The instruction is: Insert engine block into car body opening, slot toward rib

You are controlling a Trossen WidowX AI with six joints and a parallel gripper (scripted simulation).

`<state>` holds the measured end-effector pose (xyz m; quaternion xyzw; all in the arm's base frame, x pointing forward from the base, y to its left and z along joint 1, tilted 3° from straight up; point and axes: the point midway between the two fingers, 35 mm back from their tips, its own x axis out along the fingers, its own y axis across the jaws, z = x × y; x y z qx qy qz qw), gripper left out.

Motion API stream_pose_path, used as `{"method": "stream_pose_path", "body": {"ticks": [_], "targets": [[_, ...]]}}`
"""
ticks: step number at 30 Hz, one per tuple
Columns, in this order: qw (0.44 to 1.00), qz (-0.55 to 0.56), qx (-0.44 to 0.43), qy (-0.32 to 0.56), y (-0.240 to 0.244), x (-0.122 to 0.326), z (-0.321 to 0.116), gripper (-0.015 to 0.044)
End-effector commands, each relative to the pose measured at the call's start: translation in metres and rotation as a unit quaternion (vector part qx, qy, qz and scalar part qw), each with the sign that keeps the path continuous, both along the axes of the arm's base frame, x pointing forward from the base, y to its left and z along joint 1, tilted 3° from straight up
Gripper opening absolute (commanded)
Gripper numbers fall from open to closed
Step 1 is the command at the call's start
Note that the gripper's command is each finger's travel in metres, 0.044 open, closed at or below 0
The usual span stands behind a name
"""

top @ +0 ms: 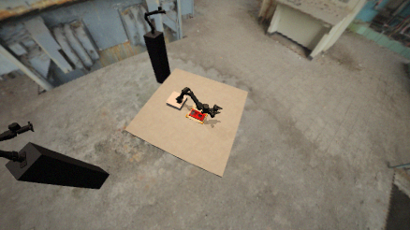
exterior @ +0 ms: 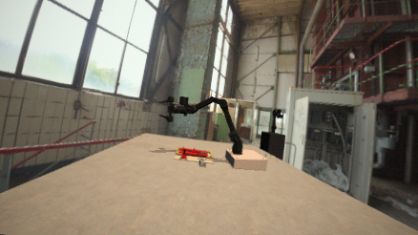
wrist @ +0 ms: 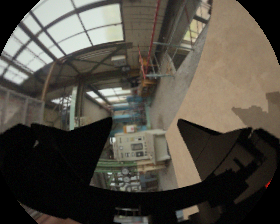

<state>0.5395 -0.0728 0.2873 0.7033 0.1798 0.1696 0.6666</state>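
Note:
The red car body (top: 197, 116) (exterior: 197, 153) sits on a pale base on the table, with dark patches on its top in the top view. Only a speck of red shows at the wrist view's right edge. A small grey part (exterior: 202, 161) shows at the near side of the base in the exterior view; I cannot tell what it is. I cannot make out the engine block, the opening or the rib. My gripper (top: 218, 110) (exterior: 162, 109) (wrist: 145, 121) is open and empty. It is raised well above the table, beyond the car body, and points outward, away from the arm's base.
The arm stands on a pale block (top: 175, 100) (exterior: 253, 160) beside the car body. The tan table top (top: 187, 144) (exterior: 157, 188) carries the arm's shadow. Black pedestals (top: 158, 58) (exterior: 272, 143) with other arms stand beyond the table; another black pedestal (top: 61, 167) stands at lower left in the top view.

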Motion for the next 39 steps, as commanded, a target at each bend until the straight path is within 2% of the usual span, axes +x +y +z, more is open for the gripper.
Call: {"method": "stream_pose_path", "body": {"ticks": [1, 9, 18, 22, 29, 39], "targets": [[0.997, -0.004, 0.03, 0.071, 0.031, 0.0, -0.017, 0.044], [0.979, -0.013, 0.058, 0.197, 0.087, -0.015, -0.05, 0.044], [0.94, -0.028, 0.051, 0.337, 0.142, -0.054, -0.09, 0.044], [0.917, -0.038, 0.035, 0.395, 0.163, -0.078, -0.106, 0.044], [0.897, -0.038, 0.0, 0.441, 0.181, -0.108, -0.121, 0.044], [0.823, -0.069, -0.085, 0.557, 0.205, -0.191, -0.151, 0.044]]}}
